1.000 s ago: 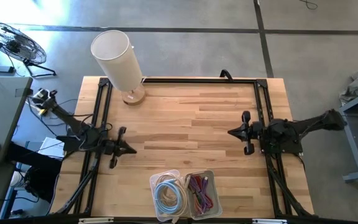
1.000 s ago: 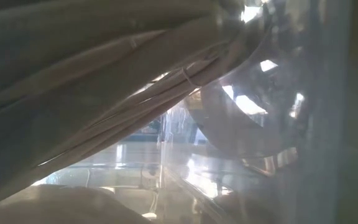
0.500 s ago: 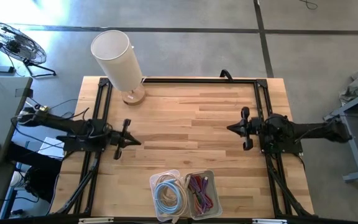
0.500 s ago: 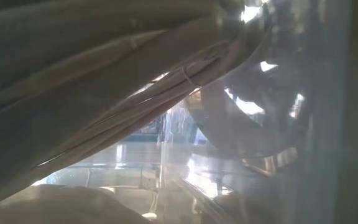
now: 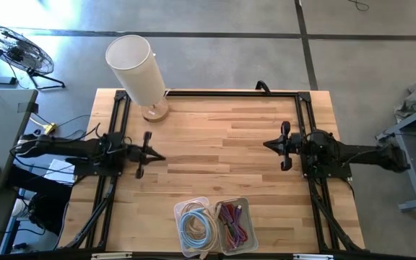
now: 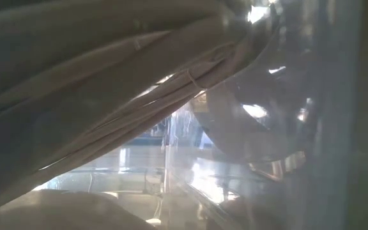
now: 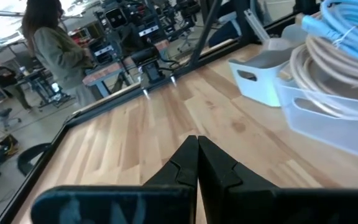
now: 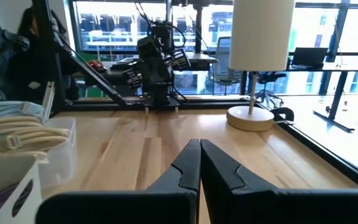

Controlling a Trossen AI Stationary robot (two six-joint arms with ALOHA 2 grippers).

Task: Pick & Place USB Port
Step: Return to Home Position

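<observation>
My left gripper (image 5: pixel 159 156) hovers shut over the table's left side, pointing level toward the right; its wrist view shows the fingertips (image 7: pixel 197 155) closed with nothing between them. My right gripper (image 5: pixel 267 144) hovers shut over the right side, pointing left, its fingertips (image 8: pixel 200 158) also closed on nothing. At the near edge stand two bins side by side on the table: a clear bin (image 5: pixel 193 226) of coiled beige and blue cables (image 7: pixel 328 56), and a bin (image 5: pixel 235 225) of purple and red cables. I cannot pick out a USB port among them.
A white-shaded lamp (image 5: pixel 137 72) on a round wooden base stands at the far left. A black frame (image 5: pixel 302 108) runs along the table's far, left and right sides. The low view is filled by the cable bin (image 6: pixel 139 96) close up. A person (image 7: pixel 51 50) stands in the room beyond.
My left gripper has swung toward the far edge and now points straight across the table instead of slanting toward the near side. My right gripper has swung a little toward the far edge too. Both have stayed shut, and the bins have not moved.
</observation>
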